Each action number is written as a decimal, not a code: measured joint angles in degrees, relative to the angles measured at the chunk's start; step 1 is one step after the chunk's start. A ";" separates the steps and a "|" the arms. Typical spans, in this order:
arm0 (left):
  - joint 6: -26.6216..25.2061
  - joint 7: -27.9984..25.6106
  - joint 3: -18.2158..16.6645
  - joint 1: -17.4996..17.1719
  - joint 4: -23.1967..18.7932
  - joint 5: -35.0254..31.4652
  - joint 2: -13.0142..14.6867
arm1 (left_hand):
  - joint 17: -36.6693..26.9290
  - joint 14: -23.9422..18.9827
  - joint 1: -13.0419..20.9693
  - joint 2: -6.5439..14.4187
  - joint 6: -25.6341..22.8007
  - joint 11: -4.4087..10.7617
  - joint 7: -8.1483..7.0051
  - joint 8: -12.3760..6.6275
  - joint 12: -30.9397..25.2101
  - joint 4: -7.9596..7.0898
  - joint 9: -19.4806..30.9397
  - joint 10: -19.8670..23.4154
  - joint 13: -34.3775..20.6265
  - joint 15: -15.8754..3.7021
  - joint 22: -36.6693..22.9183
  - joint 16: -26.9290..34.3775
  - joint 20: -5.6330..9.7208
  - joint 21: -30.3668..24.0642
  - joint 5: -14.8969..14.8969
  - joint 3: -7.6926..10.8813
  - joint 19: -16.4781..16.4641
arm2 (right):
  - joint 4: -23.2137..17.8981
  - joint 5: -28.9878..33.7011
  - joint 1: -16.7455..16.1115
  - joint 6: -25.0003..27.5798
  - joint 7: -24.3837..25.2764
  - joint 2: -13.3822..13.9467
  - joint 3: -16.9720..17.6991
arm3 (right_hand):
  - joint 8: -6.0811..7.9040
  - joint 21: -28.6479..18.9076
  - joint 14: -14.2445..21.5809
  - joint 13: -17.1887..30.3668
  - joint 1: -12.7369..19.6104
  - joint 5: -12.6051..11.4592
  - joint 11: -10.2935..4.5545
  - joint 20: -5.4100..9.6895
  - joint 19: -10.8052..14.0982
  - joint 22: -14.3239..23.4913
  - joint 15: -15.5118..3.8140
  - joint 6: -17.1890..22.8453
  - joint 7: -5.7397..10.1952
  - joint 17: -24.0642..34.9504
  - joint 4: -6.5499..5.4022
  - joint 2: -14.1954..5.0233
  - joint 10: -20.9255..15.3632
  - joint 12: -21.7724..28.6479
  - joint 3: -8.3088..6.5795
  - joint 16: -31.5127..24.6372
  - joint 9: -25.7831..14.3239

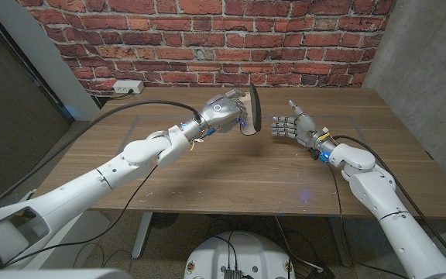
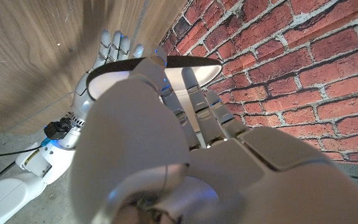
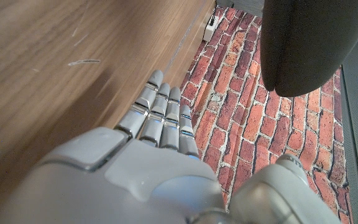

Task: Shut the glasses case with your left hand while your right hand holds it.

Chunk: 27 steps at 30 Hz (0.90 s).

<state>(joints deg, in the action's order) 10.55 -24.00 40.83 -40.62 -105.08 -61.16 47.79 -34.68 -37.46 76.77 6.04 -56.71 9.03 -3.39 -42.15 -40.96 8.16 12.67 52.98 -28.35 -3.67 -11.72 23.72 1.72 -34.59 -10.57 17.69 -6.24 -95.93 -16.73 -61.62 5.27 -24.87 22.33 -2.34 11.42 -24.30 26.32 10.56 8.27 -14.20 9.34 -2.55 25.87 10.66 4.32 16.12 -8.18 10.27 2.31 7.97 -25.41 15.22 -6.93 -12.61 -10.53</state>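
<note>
Glasses case (image 1: 255, 111) is hanging up in the air over the middle of the wooden table (image 1: 207, 178), not resting on anything. The left hand (image 1: 224, 113) is doing all the carrying, fingers wrapped around it from the side, and from the head camera the case is showing edge-on as a thin dark oval. In the left wrist view the lid (image 2: 185, 64) is looking white inside with a dark rim, so I'm guessing it's open or partly open, but I can't say how far.

The right hand (image 1: 288, 124) is sitting just beside the case with its fingers spread and nothing in them, palm facing it, not touching as far as I can see.

So here's what's worrying me. The roles are looking backwards: the left is supposed to be closing while the right is holding. If the left starts loosening its grasp before the right is properly clamping on, the case is dropping straight onto the table. Also, that smooth rounded shell is probably slippery, so a shallow fingertip pinch could be letting it twist. And pushing the lid against a weak hold is just shoving the whole thing sideways.
</note>
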 measured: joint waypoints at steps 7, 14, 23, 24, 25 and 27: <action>1.06 0.87 3.77 4.09 4.45 0.42 -2.72 | -0.26 0.00 0.14 0.14 0.00 0.00 0.00 0.00 0.22 0.00 0.28 0.00 -0.22 0.00 0.00 -0.43 0.00 0.00 0.00 0.00 0.00 | -0.01 -0.99 0.31 -2.31 -3.73 0.36 -0.32 | -0.04 0.00 0.26 0.00 0.00 -0.22 -0.04 0.34 0.34 0.00 -0.27 -0.40 0.00 -0.01 -0.09 0.00 0.22 -0.44 0.38 0.00 0.00; 1.98 1.16 4.74 5.06 5.50 0.73 -3.35 | -0.52 0.00 0.23 0.23 0.00 0.01 -0.01 0.22 0.44 -0.16 0.27 -0.01 -0.22 0.00 0.00 -0.66 0.00 0.00 -0.05 -0.16 0.00 | -1.28 -0.99 0.42 -2.75 -4.46 0.94 -0.78 | -0.04 0.00 0.95 0.00 0.23 -0.66 -0.04 0.52 0.94 0.01 -0.49 -0.39 0.00 -0.01 0.07 0.22 0.22 -0.44 0.54 0.00 0.00; 2.71 1.27 6.22 6.55 6.83 0.56 -4.22 | -0.78 -0.21 0.23 0.23 0.00 0.01 -0.01 0.22 0.66 -0.41 0.50 -0.01 -0.49 0.21 -0.01 -1.10 0.00 -0.44 -0.05 -0.41 0.00 | -3.10 -0.48 0.48 -3.00 -5.39 1.44 -1.26 | -0.04 0.00 1.86 0.00 0.64 -1.10 -0.05 0.82 2.05 0.01 -0.84 -0.39 0.00 -0.01 0.22 -0.19 0.00 -0.44 0.69 0.00 0.01; 2.78 1.28 6.79 7.18 7.09 0.35 -4.48 | -0.78 -0.21 0.31 0.31 0.00 0.01 -0.01 0.22 0.67 -0.41 0.45 -0.01 -0.49 0.21 0.00 -1.10 0.00 -0.44 -0.05 -0.41 0.00 | -3.40 -0.18 0.48 -3.00 -5.54 1.51 -1.33 | -0.03 0.00 2.06 0.00 0.62 -1.09 0.04 0.82 2.05 0.01 -0.63 -0.29 0.10 -0.01 0.22 -0.17 -0.11 -0.44 0.69 0.00 0.01; 2.82 1.27 6.79 7.18 7.09 0.21 -4.48 | -0.78 -0.21 0.32 0.32 0.00 0.01 -0.01 0.22 0.67 -0.40 0.47 -0.01 -0.50 0.21 -0.01 -1.10 0.00 -0.44 -0.05 -0.40 0.00 | -3.50 -0.18 0.48 -3.00 -5.54 1.54 -1.37 | -0.04 0.00 2.39 0.00 0.62 -1.10 0.04 0.82 2.05 0.09 -0.76 -0.17 0.22 -0.01 0.22 -0.17 -0.11 -0.44 0.69 0.00 0.00; 2.91 1.27 7.24 7.76 7.09 -0.16 -4.62 | -1.02 -0.21 0.38 0.38 0.00 0.01 -0.01 0.22 0.67 -0.40 0.51 -0.01 -0.63 0.21 0.00 -1.21 -0.13 -0.44 -0.05 -0.40 0.13 | -3.86 -0.02 0.48 -2.96 -5.75 1.66 -1.57 | -0.04 0.00 2.73 0.00 0.84 -1.18 0.04 1.10 2.33 0.16 -1.09 -0.02 0.08 -0.01 0.22 -0.39 -0.11 -0.44 0.69 0.00 0.00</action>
<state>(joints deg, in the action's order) 13.47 -22.72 48.07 -32.86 -97.99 -61.32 43.16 -35.70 -37.67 77.15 6.42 -56.70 9.04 -3.40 -41.92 -40.29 7.76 13.18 52.97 -28.98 -3.47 -11.73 22.51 1.60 -35.03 -10.62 17.29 -6.11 -99.80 -16.75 -61.14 2.31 -30.63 23.98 -3.91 11.38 -24.29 29.06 10.56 9.11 -15.38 9.38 -1.45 28.20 10.81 3.23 16.10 -8.10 10.26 2.53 7.57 -25.52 14.78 -6.24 -12.61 -10.53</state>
